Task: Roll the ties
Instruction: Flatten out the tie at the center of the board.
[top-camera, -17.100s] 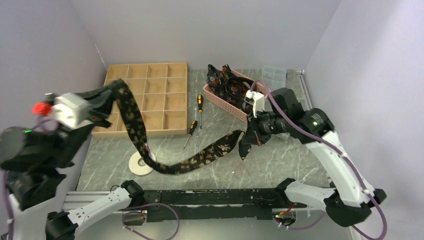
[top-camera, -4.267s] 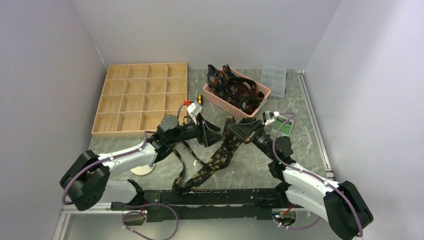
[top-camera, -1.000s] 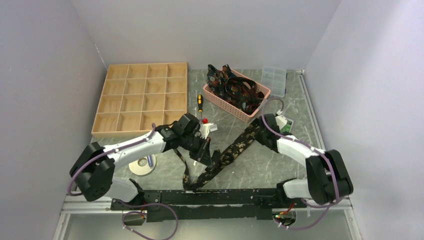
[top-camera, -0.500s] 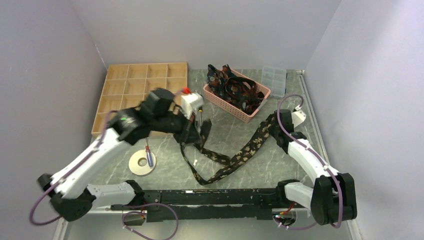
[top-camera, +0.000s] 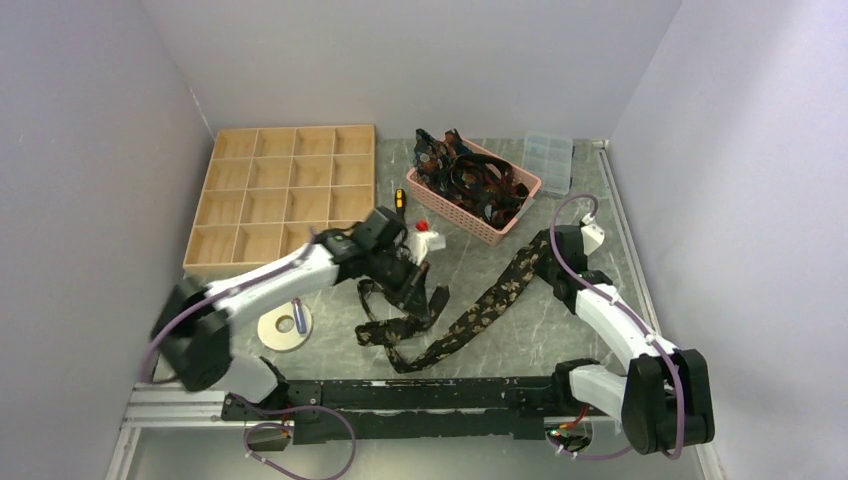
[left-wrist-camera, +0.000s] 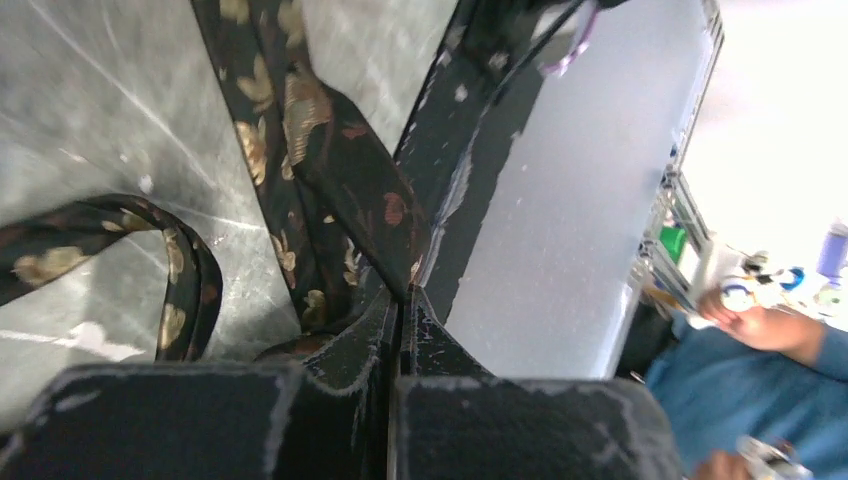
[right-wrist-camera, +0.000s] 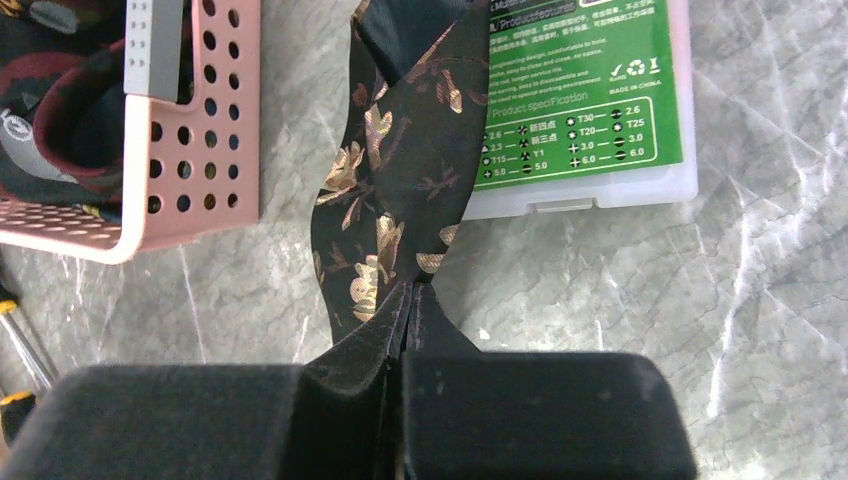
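Observation:
One black tie (top-camera: 487, 300) with gold leaf print lies slack across the table between both arms. Its wide part runs diagonally from my right gripper (top-camera: 547, 258) down toward the front rail, then loops back left in a loose fold (top-camera: 385, 330). My left gripper (top-camera: 425, 293) is low over the table centre, shut on a fold of the tie (left-wrist-camera: 330, 170). In the right wrist view my right gripper (right-wrist-camera: 410, 288) is shut on the tie's edge (right-wrist-camera: 400, 180), close above the table. Several more ties (top-camera: 465, 175) are piled in the pink basket (top-camera: 462, 222).
A wooden compartment tray (top-camera: 285, 200) stands at the back left. A tape roll (top-camera: 285, 322) lies near the left arm, and a screwdriver (top-camera: 400, 200) lies beside the basket. A clear plastic box (top-camera: 548, 160) with a green label (right-wrist-camera: 590, 90) sits behind the right gripper. The black front rail (left-wrist-camera: 470, 150) is close by.
My left arm has come down and forward toward the table centre, dropping the tie's narrow part into a loose loop. The right gripper has also come down and moved across.

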